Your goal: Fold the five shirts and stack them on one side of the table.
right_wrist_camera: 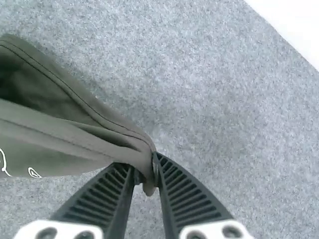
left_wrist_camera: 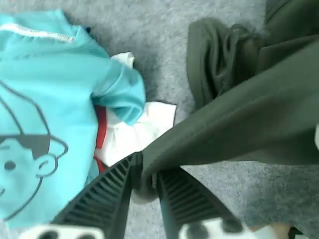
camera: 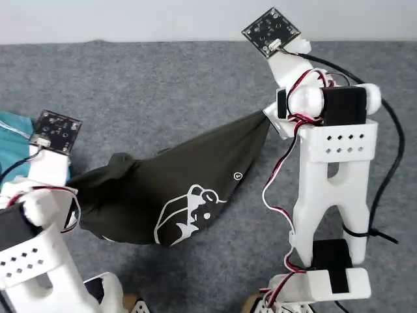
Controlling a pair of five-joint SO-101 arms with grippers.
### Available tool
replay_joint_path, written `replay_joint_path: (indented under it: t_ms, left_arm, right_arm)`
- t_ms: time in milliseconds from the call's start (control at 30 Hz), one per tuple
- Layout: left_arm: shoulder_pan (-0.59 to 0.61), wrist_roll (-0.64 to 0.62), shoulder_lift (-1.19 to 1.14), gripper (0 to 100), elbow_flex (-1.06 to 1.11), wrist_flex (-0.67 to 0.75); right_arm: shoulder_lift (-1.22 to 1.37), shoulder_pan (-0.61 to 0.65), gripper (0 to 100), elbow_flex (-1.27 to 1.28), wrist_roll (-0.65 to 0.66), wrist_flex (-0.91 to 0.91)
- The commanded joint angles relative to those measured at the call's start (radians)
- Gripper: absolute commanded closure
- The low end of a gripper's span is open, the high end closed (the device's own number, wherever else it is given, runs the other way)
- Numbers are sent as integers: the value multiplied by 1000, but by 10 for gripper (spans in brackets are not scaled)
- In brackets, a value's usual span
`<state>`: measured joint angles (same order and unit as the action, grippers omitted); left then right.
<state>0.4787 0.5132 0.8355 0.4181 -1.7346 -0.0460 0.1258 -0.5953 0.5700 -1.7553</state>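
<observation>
A dark olive shirt (camera: 176, 189) with a white print hangs stretched between my two arms above the grey table. My left gripper (left_wrist_camera: 145, 175) is shut on one corner of the olive shirt (left_wrist_camera: 249, 109), at the table's left. At the right, my right gripper (right_wrist_camera: 146, 175) pinches the opposite corner of the olive shirt (right_wrist_camera: 55, 124). A turquoise shirt (left_wrist_camera: 45, 109) with a cartoon face lies on a white and red shirt (left_wrist_camera: 134, 134) just beyond the left gripper, seen at the left edge in the high view as a turquoise shirt (camera: 14, 147).
Grey felt table cover (camera: 163, 85) spreads bare behind the shirt and toward the far edge. The right arm's white body (camera: 332, 189) stands at the right front, with cables beside it.
</observation>
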Motion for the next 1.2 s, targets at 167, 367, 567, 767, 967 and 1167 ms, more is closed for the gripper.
replay_joint_path:
  t_ms: [167, 367, 567, 767, 967, 1167]
  left_arm:
    - [-72, 11, 11, 994, -341, 52]
    - [-114, 11, 9, 994, -398, 209]
    - [-107, 11, 17, 994, -403, 377]
    - [-120, 11, 12, 994, -447, 505]
    - [-233, 11, 18, 994, -515, 506]
    - [-319, 15, -8, 994, -654, 514]
  right_arm:
    - [-179, 2, 988, -129, 12, -22]
    - [-271, 2, 988, -230, 12, 81]
    - [-346, 2, 988, -298, 81, 180]
    - [-403, -28, 988, -295, 140, 179]
    - [-401, -85, 988, -292, 144, 94]
    - [-412, -85, 988, -184, 141, 4]
